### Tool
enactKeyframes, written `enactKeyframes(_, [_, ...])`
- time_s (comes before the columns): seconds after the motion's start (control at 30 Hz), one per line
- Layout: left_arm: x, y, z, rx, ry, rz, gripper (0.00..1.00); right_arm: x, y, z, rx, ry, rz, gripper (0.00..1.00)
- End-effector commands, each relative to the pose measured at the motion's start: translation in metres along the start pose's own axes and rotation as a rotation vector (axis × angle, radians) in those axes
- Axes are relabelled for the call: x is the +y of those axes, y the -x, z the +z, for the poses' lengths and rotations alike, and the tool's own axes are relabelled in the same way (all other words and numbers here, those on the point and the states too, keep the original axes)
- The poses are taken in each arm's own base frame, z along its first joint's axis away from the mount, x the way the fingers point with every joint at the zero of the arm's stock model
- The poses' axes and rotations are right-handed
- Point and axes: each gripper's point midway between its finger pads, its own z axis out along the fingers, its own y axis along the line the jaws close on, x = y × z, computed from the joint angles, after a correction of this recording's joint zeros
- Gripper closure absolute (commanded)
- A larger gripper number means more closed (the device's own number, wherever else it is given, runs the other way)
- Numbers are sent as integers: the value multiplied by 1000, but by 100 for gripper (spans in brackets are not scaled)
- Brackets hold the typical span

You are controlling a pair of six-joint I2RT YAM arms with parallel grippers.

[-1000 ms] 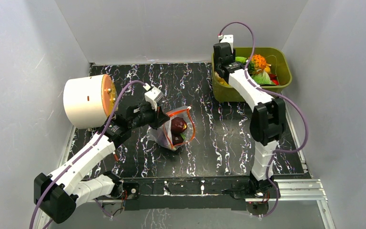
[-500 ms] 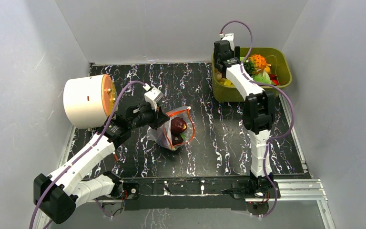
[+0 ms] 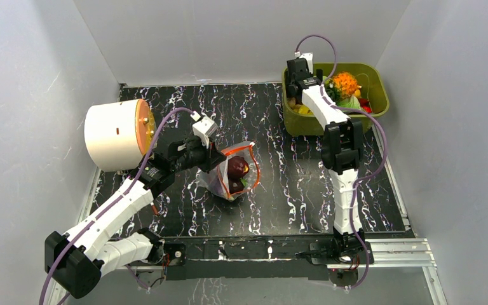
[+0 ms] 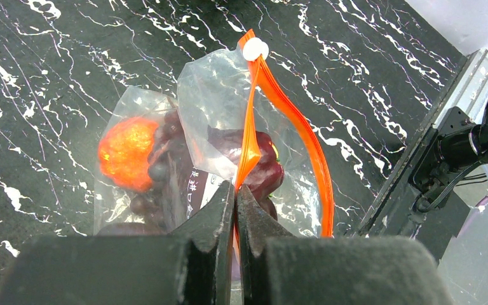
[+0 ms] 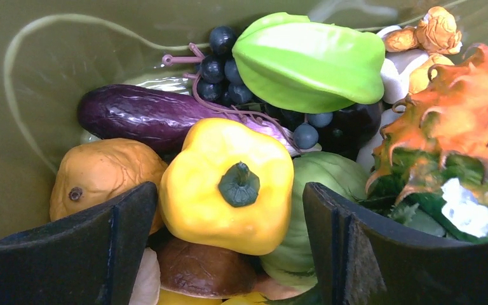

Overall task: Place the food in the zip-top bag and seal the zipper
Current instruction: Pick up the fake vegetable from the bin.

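The clear zip-top bag (image 3: 234,171) lies mid-table, its orange-red zipper (image 4: 258,101) standing open. Inside it are a maroon round fruit (image 4: 254,166), dark purple grapes (image 4: 165,159) and an orange-red round piece (image 4: 127,151). My left gripper (image 4: 236,190) is shut on the near side of the zipper strip, holding the mouth up. My right gripper (image 5: 229,210) is open, down inside the olive-green bin (image 3: 375,79), its fingers either side of a yellow pepper (image 5: 225,184) without touching it.
The bin also holds a purple eggplant (image 5: 133,114), a green starfruit (image 5: 305,60), dark grapes (image 5: 229,70), an orange spiky fruit (image 5: 464,121) and a yellow-brown round fruit (image 5: 98,175). A white cylinder with an orange face (image 3: 115,133) stands at the left.
My right arm has stretched further and its gripper has dropped deeper into the bin. The left gripper and the bag have not moved.
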Motion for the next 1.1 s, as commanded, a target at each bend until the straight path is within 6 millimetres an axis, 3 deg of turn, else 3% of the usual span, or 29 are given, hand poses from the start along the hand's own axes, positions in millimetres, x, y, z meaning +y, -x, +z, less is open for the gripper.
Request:
enactKeyframes(0.0, [-2, 12, -6, -51, -3, 29, 100, 2, 6, 7, -2, 19, 44, 16])
enactKeyframes(0.4, [0, 11, -5, -47, 3, 27, 100, -5, 42, -9, -99, 56, 70, 48])
enactKeyframes(0.77, [3, 10, -5, -46, 17, 29, 100, -13, 53, -31, -139, 84, 87, 55])
enactKeyframes(1.07, [4, 10, -5, -50, 28, 21, 100, -26, 78, -63, -191, 102, 116, 58])
